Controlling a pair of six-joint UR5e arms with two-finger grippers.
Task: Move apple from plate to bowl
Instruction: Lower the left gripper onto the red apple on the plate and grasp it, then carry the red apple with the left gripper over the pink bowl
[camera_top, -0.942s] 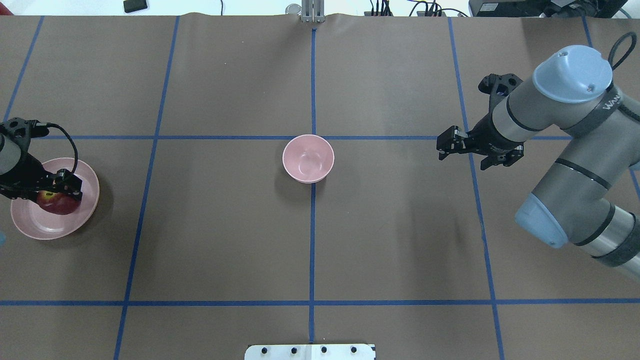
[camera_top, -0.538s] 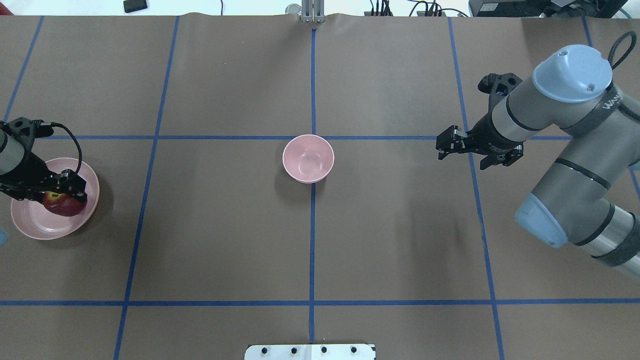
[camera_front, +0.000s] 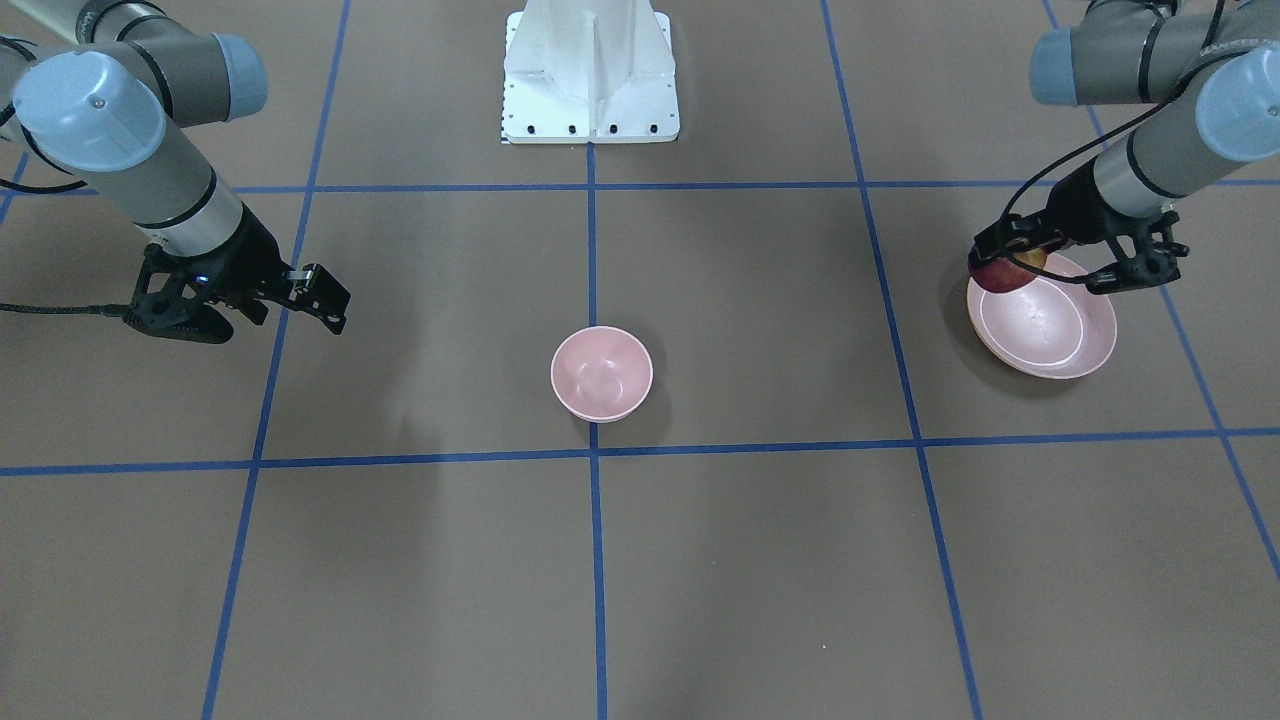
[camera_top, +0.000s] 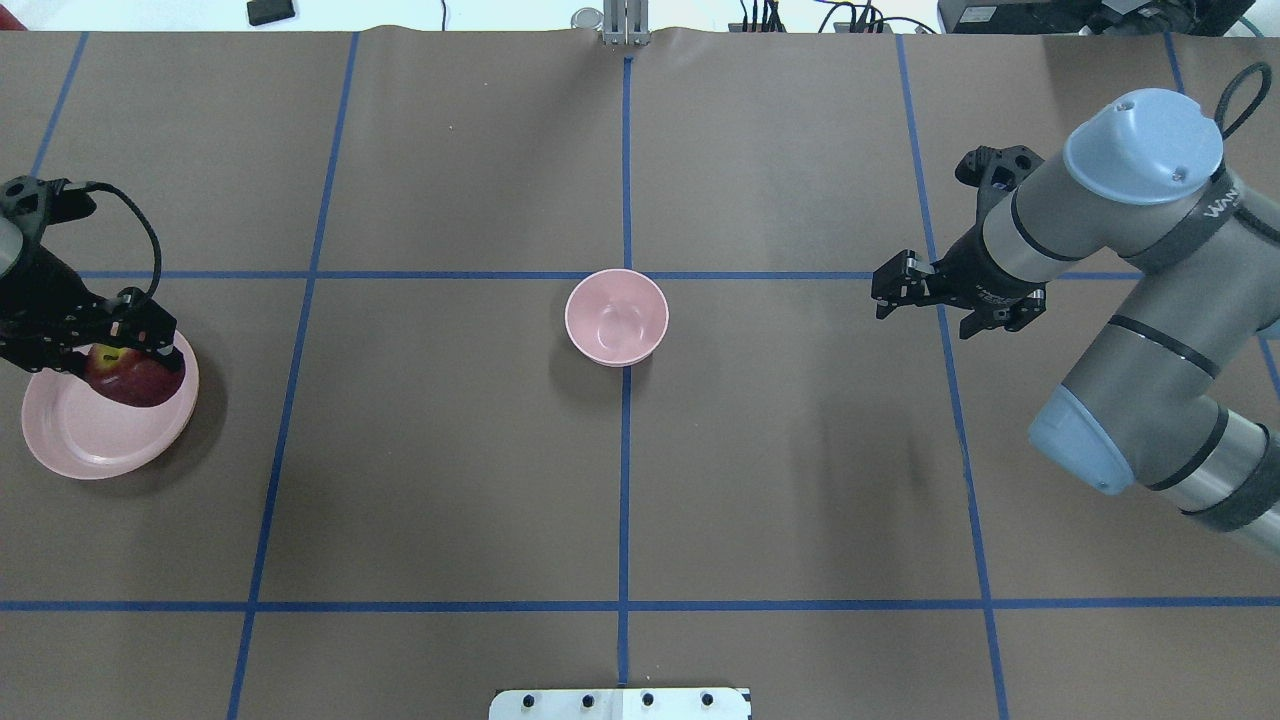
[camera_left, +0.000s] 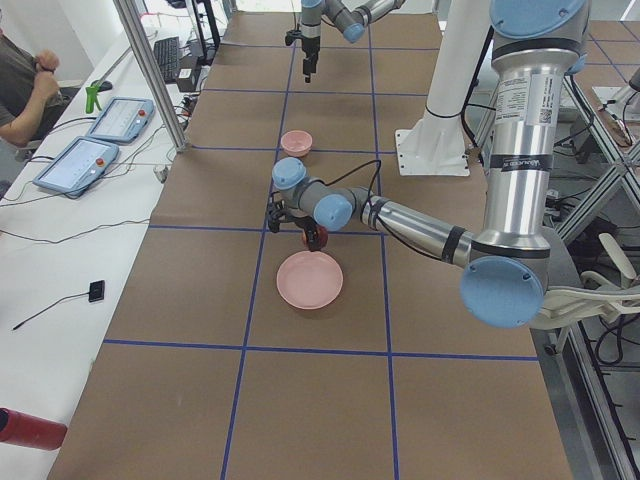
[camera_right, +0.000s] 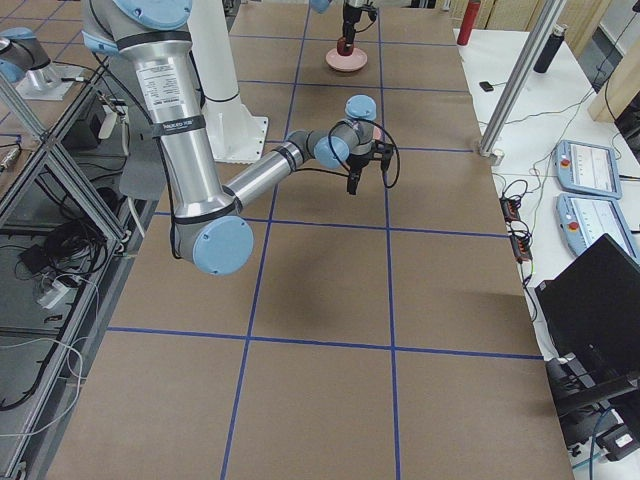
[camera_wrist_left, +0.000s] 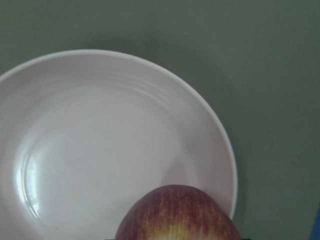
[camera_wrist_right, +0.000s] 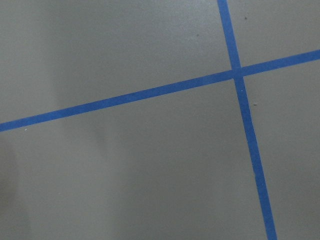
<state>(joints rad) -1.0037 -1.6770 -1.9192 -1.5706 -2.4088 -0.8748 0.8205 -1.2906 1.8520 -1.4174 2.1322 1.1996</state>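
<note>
The dark-red apple with its yellow patch is held in my left gripper, which is shut on it and holds it above the plate's right rim. The pale-pink plate lies at the table's left end. The left wrist view shows the apple over the bare plate. The front view shows the apple at the plate's edge. The small pink bowl stands empty at the table's centre. My right gripper is open and empty, far right of the bowl.
The table is brown with blue tape grid lines. The white robot base stands at the robot's side of the table. The right arm's elbow hangs over the right end. The right wrist view shows only tape lines.
My left gripper has lifted the apple off the plate's floor and shifted it slightly toward the bowl side. The right arm has not moved.
</note>
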